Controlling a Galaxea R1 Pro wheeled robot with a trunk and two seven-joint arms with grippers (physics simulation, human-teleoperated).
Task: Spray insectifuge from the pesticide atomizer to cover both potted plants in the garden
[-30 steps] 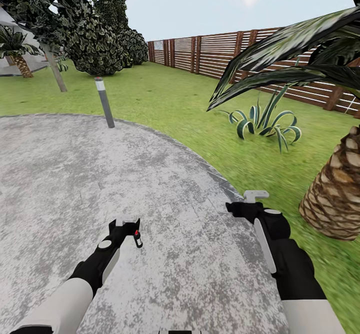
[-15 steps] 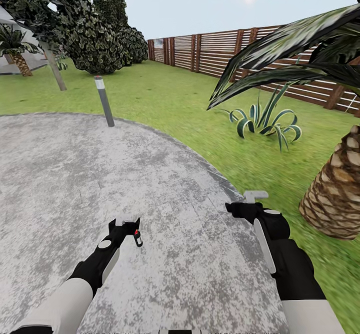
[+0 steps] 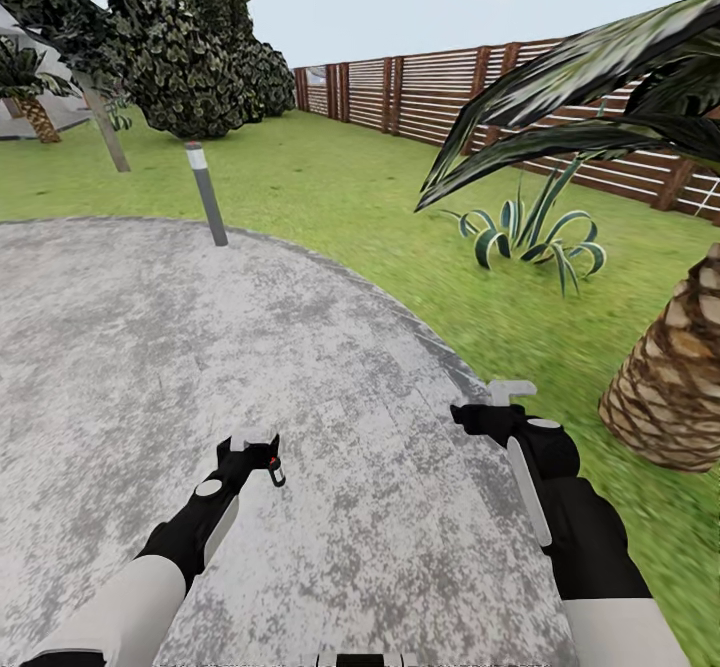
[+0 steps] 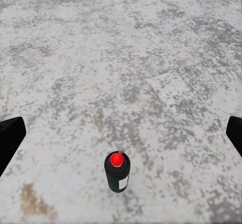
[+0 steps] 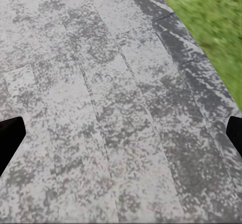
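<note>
The pesticide atomizer (image 3: 276,471) is a small dark bottle with a pale label and a red top. It stands upright on the grey stone paving (image 3: 300,347), just right of my left gripper (image 3: 252,439). In the left wrist view the atomizer (image 4: 117,172) stands ahead of the left gripper (image 4: 123,133), whose black fingers (image 4: 10,138) sit wide apart, open and empty. My right gripper (image 3: 510,389) hangs over the paving's right edge, also open (image 5: 121,133) and empty. The potted plants are out of view.
A grey bollard light (image 3: 205,195) stands at the paving's far edge. Lawn (image 3: 350,187) stretches to a brown slatted fence (image 3: 440,97). A palm trunk (image 3: 670,387) rises close on the right, a striped spiky plant (image 3: 530,237) beyond it. Dark bushes (image 3: 190,67) stand far left.
The whole view has shifted slightly, so the bollard and bushes sit a little higher and further left. Both arms hold the same pose, and the atomizer stays by the left gripper.
</note>
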